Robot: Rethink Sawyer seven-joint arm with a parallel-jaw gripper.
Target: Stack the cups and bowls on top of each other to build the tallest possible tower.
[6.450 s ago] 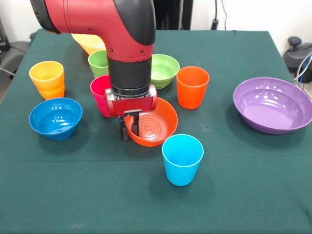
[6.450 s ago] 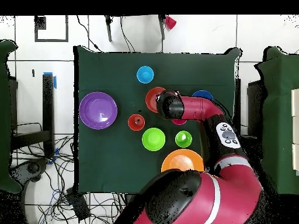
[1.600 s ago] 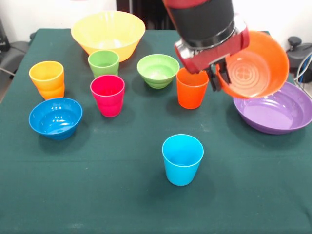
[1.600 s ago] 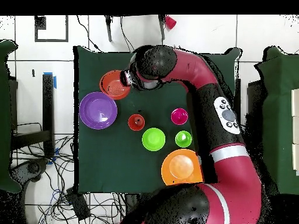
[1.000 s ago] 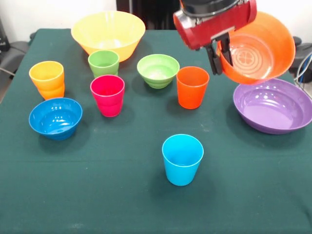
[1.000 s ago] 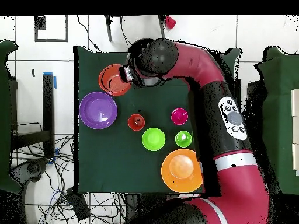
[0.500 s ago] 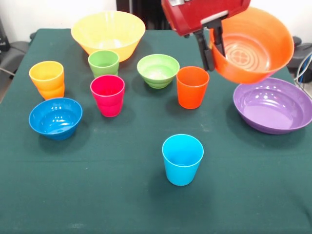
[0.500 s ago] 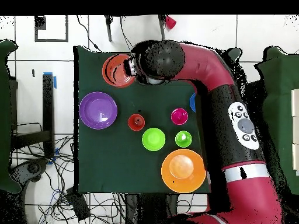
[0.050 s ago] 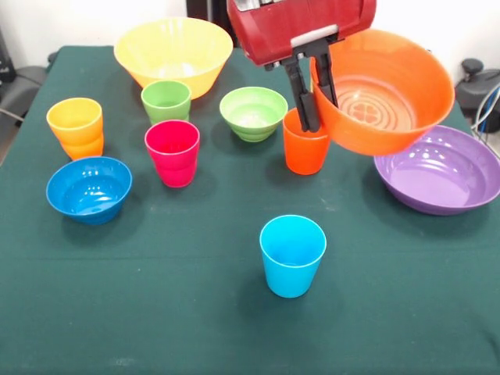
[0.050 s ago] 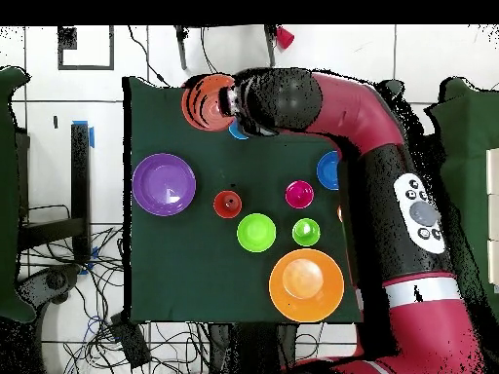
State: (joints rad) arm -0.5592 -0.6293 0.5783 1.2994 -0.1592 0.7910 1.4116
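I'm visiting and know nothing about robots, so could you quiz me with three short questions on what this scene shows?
1. True or false: the gripper holds the orange bowl by its rim.
2. Which cup stands nearest the camera in the front view? A magenta, B light blue, C green.
3. Fill in: the held bowl hangs in the air beside the wide ___ bowl.

Key: 1 true. 2 B, the light blue cup. 3 purple, the purple bowl.
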